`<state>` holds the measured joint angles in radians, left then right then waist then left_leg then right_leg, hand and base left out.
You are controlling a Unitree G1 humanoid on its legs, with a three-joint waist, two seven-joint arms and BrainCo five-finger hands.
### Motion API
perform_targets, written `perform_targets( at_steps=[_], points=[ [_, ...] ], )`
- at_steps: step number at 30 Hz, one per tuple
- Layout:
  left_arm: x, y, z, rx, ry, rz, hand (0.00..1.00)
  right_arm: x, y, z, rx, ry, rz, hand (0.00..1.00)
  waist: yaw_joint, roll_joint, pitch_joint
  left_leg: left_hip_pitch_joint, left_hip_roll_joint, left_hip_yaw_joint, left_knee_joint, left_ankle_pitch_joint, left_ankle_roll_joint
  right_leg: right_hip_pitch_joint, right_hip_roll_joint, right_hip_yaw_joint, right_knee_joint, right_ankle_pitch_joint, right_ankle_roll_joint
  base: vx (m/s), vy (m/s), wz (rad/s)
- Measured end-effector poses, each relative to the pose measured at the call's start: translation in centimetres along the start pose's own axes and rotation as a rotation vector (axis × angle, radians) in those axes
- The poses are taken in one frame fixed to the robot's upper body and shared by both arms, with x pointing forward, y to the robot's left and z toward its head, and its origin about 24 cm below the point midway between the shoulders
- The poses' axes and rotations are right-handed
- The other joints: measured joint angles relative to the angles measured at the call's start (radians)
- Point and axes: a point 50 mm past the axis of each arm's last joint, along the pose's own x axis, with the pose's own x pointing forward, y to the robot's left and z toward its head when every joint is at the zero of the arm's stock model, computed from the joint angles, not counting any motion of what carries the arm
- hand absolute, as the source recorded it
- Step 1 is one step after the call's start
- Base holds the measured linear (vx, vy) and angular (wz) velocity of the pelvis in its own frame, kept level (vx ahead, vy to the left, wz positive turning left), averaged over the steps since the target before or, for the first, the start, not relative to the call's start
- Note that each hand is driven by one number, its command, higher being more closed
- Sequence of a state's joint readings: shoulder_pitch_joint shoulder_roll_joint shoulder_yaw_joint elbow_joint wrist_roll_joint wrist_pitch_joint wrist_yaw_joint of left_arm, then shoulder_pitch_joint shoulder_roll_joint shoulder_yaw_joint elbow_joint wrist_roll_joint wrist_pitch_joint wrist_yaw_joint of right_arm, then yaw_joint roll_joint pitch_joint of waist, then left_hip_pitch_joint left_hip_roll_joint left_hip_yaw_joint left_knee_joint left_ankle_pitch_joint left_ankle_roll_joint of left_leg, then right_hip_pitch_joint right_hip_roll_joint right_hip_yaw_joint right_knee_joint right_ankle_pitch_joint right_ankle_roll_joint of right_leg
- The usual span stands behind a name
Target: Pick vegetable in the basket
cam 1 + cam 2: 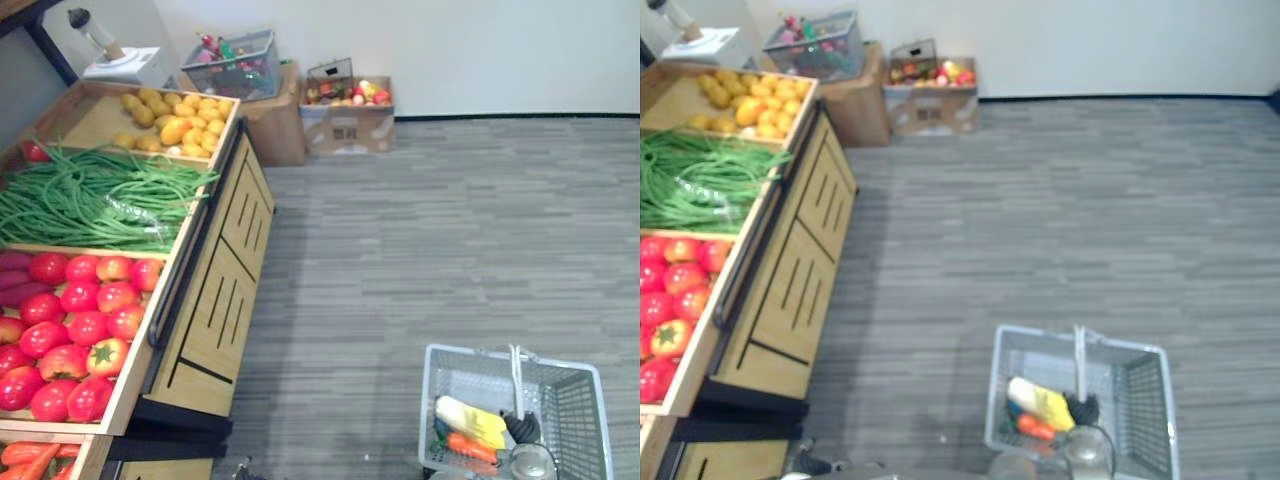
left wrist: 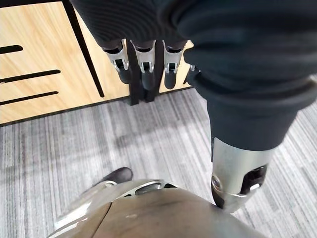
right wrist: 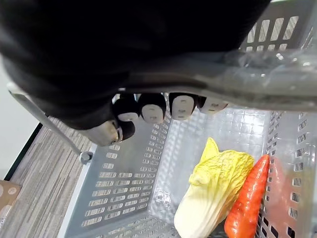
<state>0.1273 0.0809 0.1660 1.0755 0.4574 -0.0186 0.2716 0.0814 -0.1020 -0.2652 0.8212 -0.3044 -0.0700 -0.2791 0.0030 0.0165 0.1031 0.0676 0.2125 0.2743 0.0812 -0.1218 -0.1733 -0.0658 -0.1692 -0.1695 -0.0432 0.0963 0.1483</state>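
A grey striped carpet (image 1: 400, 250) is running up to a white wall, and you are looking down on it. At far left a wooden produce stand (image 1: 225, 300) is holding its stock in open compartments. Yellow oval fruits (image 1: 175, 125) are lying at the back, then long green beans (image 1: 90, 200), then red round tomatoes (image 1: 80, 310), with orange carrots (image 1: 25, 458) showing at the near edge.

The task's vegetable is lying here, on the stand. The left hand (image 2: 143, 62) is hanging beside the stand's front panel, its fingers straight and grasping nothing.

At lower right a grey plastic mesh basket (image 1: 565, 400) is hanging from its clear grey handle (image 3: 247, 74). The right hand (image 3: 151, 106) is curling its fingers round that handle. Inside the basket, a pale yellow leafy cabbage (image 3: 213, 188) and a single orange carrot (image 3: 247, 198) are lying side by side, touching.

Handling, as a judgement:
- **Tomatoes:** these are probably the easiest pick. Expect them to be light, smooth and slippery, and easily bruised if real. You should be cupping one from above round its widest part, not pinching it.
- **Beans:** these will likely be limp. Take a bunch at mid-length.
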Motion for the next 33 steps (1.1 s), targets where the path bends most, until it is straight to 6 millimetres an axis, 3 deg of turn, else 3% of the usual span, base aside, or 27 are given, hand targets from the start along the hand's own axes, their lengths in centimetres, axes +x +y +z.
perform_targets(
  at_steps=[6,10,14,18,23,33],
  points=[
    [0.0,0.0,0.0,0.030,-0.007,0.004,0.00,-0.6,0.5,-0.5,0.027,0.009,0.006,1.00,-0.002,-0.026,0.004,0.023,-0.046,0.095,0.019,-0.062,0.017,-0.037,-0.040,0.094,0.009,0.018,0.021,-0.08,0.081,-0.38],
    [0.1,0.3,0.0,0.039,-0.009,0.010,0.00,-0.8,0.8,-0.8,0.036,0.025,0.013,1.00,0.000,-0.039,0.004,0.037,-0.047,0.150,0.042,-0.085,0.016,-0.070,-0.036,0.138,0.044,0.018,0.019,0.00,0.038,-0.42],
    [0.1,0.5,0.0,0.045,-0.011,0.015,0.00,-0.8,1.2,-1.6,0.079,0.081,0.017,1.00,0.002,-0.043,0.000,0.063,-0.012,0.172,0.045,-0.095,0.008,-0.074,-0.007,0.060,0.091,0.010,0.001,0.05,-0.033,-0.18],
    [0.2,0.7,0.0,0.047,-0.013,0.019,0.00,-0.5,1.0,-2.3,0.108,0.133,0.003,1.00,0.002,-0.043,-0.003,0.067,-0.008,0.168,0.032,-0.094,0.007,-0.071,0.002,0.047,0.079,0.007,-0.003,0.08,-0.029,-0.01],
    [0.2,0.8,-0.3,0.035,-0.001,0.024,0.00,-0.9,1.0,-4.0,0.153,0.226,-0.004,1.00,0.003,-0.052,-0.016,0.076,-0.012,0.143,0.023,-0.094,0.007,0.011,-0.001,0.007,-0.038,0.046,0.006,0.06,0.004,0.17],
    [0.2,0.7,-0.3,0.045,-0.002,0.014,0.00,-0.6,0.7,-4.0,0.156,0.240,-0.010,1.00,0.000,-0.037,-0.020,0.071,-0.011,0.115,0.065,-0.093,0.008,0.042,-0.005,-0.016,-0.061,0.052,0.002,0.00,-0.017,0.05]
  ],
)
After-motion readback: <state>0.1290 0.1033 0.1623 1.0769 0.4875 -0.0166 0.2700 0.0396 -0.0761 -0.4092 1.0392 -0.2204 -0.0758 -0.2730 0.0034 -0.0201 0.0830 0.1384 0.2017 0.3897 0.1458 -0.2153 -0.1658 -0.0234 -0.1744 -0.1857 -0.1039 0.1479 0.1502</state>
